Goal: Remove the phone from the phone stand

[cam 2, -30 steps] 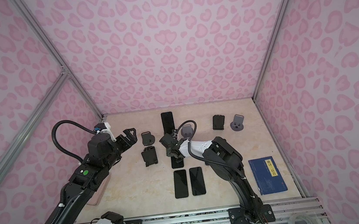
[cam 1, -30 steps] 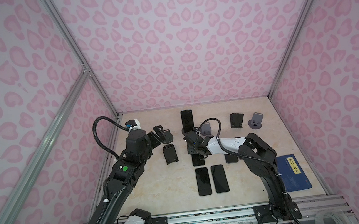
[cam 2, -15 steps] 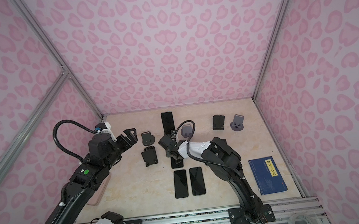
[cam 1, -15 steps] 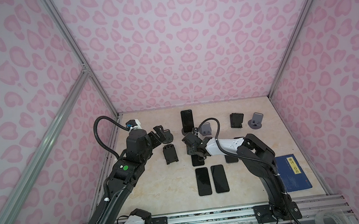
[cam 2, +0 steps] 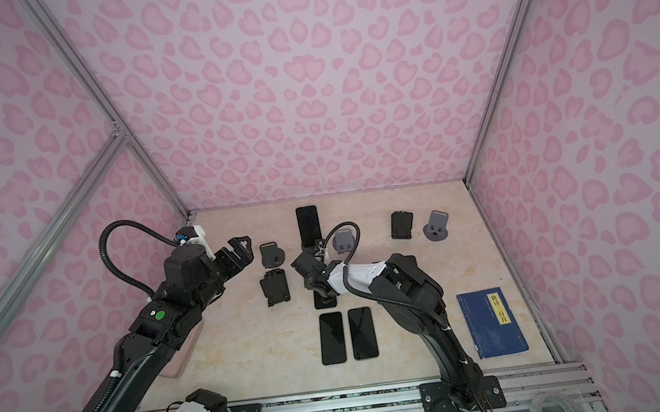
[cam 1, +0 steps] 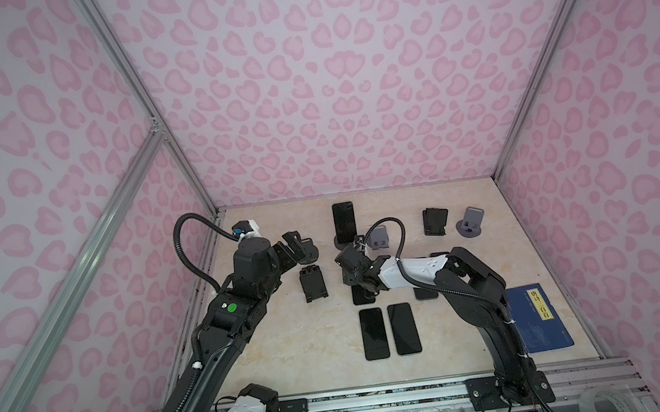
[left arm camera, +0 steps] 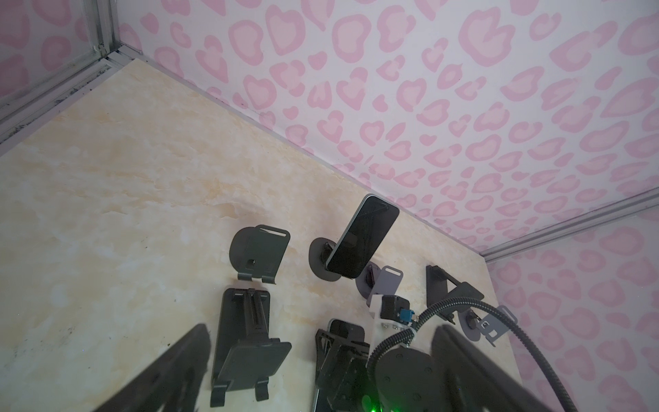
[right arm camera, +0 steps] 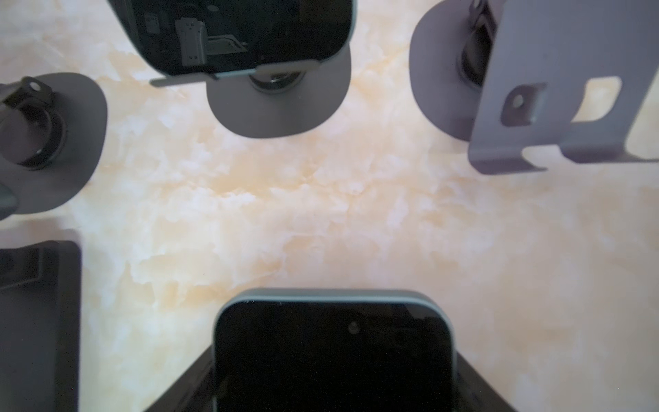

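Observation:
A black phone (cam 1: 344,222) (cam 2: 307,224) (left arm camera: 363,235) leans upright on a round-based phone stand (left arm camera: 317,264) (right arm camera: 278,110) at the back middle. A second black phone (right arm camera: 331,356) (cam 1: 363,295) lies flat on the table under my right gripper (right arm camera: 333,360) (cam 1: 359,281). Its fingers are open around both long edges, not shut on it. Beside it stands an empty lilac stand (cam 1: 379,237) (right arm camera: 527,71). My left gripper (cam 1: 297,244) (cam 2: 241,247) (left arm camera: 321,356) hovers open to the left, holding nothing.
Two phones (cam 1: 374,334) (cam 1: 404,329) lie side by side near the front. Black folding stands (cam 1: 313,284) (cam 1: 434,221), a dark round stand (cam 2: 271,255) and a grey stand (cam 1: 470,221) are spread about. A blue book (cam 1: 538,319) lies at the right.
My right wrist has edged slightly down over the lying phone, which stays in the same spot. The left arm has not moved.

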